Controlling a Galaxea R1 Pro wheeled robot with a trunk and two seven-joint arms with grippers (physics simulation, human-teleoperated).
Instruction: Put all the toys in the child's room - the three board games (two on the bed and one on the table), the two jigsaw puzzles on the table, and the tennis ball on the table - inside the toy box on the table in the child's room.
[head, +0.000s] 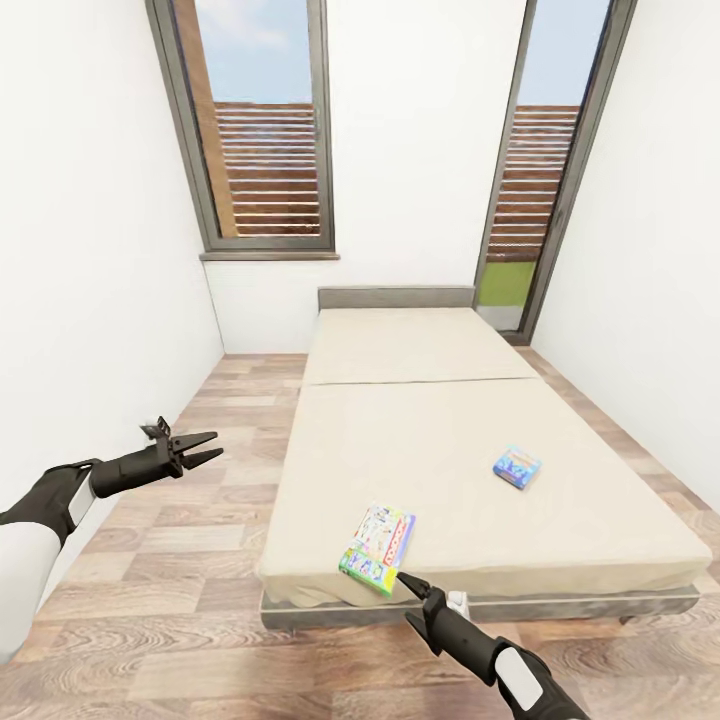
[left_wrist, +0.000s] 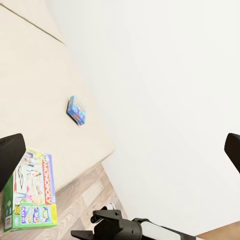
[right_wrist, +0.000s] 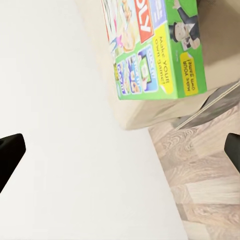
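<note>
Two board games lie on the bed's bare beige mattress (head: 440, 440). The larger white game with the green edge (head: 378, 548) rests at the mattress's near corner. It fills the far end of the right wrist view (right_wrist: 155, 45). A small blue game (head: 516, 466) lies further right and also appears in the left wrist view (left_wrist: 76, 110). My right gripper (head: 412, 585) is open, its tips just short of the green-edged box's near corner. My left gripper (head: 200, 450) hangs open over the floor left of the bed, holding nothing. The table, toy box, jigsaw puzzles and tennis ball are out of view.
The grey-brown bed frame (head: 560, 604) and low headboard (head: 396, 297) fill the room's middle and right. Wood-plank floor (head: 190, 560) runs along the bed's left side. White walls close in on both sides, with dark-framed windows (head: 262, 130) at the back.
</note>
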